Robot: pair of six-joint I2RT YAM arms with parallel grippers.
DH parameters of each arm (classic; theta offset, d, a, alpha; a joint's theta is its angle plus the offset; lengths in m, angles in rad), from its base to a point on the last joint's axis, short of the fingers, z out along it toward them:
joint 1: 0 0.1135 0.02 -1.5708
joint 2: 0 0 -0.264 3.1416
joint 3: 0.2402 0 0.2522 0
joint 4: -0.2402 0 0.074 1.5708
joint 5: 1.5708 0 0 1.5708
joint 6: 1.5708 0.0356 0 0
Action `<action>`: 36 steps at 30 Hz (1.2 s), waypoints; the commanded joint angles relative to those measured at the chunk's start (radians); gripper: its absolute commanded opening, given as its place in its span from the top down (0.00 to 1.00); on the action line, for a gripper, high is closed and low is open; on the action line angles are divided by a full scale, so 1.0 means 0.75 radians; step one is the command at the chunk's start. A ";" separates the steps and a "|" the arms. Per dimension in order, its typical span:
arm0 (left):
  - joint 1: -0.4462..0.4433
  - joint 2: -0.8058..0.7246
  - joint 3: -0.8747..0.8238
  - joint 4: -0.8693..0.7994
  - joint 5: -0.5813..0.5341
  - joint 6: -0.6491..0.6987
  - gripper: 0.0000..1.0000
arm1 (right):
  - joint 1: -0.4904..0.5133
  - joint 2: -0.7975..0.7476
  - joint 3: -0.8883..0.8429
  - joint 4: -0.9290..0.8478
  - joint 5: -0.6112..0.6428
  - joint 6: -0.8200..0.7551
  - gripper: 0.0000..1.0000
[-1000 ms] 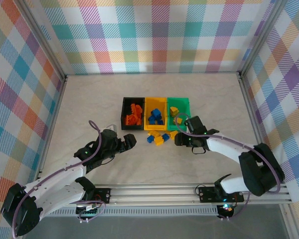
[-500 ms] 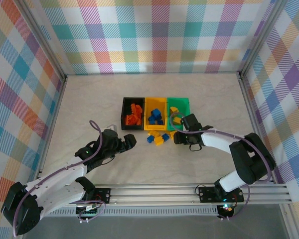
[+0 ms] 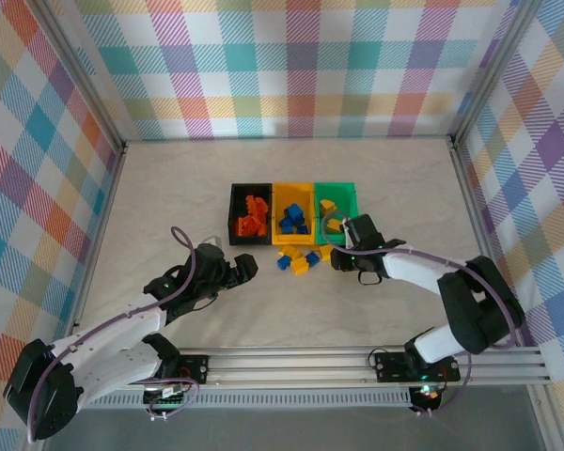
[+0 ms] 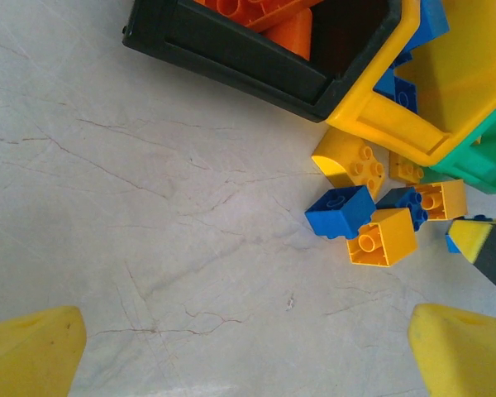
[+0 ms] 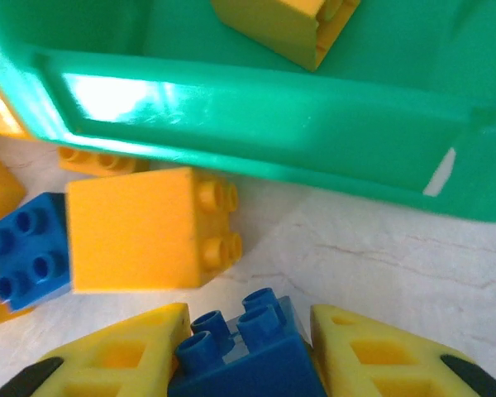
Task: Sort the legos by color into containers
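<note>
A: Top view bright, with even overhead light; shadows on the table (image 3: 169, 188) faint and soft.
B: Right wrist: white glare patch on green bin (image 5: 273, 124) wall, blue brick (image 5: 248, 364) at the bottom soft. Left wrist: yellow fingertips (image 4: 29, 351) blurred.

Loose blue and yellow legos (image 4: 341, 212) lie on a pale counter (image 4: 149, 207) beside black, yellow and green containers (image 4: 231, 55).

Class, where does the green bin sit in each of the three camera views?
Top external: green bin at centre, rightmost in its row.
Left wrist: right edge, upper half.
Right wrist: across the top, a yellow lego inside.
Shared landmark: loose blue and yellow legos on the table by its near wall.
</note>
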 commanded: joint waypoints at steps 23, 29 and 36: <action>-0.006 0.150 0.089 0.010 0.065 0.097 0.02 | 0.136 0.464 0.873 -0.192 -0.048 0.089 0.63; -0.010 0.287 0.152 0.075 0.133 0.142 0.05 | 0.160 0.521 0.933 -0.207 -0.020 0.116 0.48; -0.078 0.517 0.284 0.149 0.142 0.261 0.11 | 0.160 0.395 0.874 -0.173 -0.008 0.144 0.31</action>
